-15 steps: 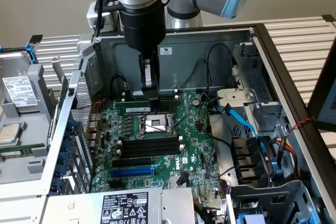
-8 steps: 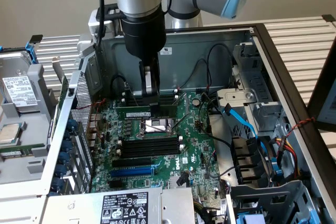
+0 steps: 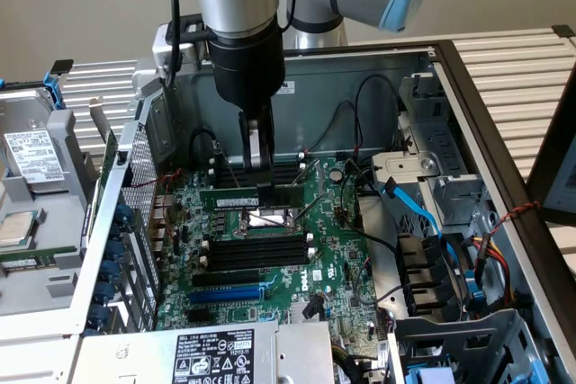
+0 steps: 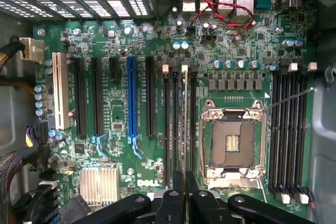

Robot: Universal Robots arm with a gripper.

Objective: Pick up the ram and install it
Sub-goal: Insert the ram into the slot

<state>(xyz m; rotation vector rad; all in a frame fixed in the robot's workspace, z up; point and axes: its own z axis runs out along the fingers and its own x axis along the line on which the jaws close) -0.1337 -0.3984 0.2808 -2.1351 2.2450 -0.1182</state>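
Arm: Universal Robots arm reached down from above into the open computer case.
Gripper: the gripper had its fingers drawn nearly together, clamped on the ram near the middle of the stick.
Ram, exterior view: green stick with a white label strip, held level with its long edge down, over the motherboard next to the CPU socket.
Ram, wrist view: seen edge-on as a thin pale line running out from the gripper, in line with the black memory slots just beside the CPU socket.
Seating: could not tell whether the ram touched a slot.
Other slots: a second bank of black slots sat on the far side of the socket; the blue expansion slot lay well apart from the ram.
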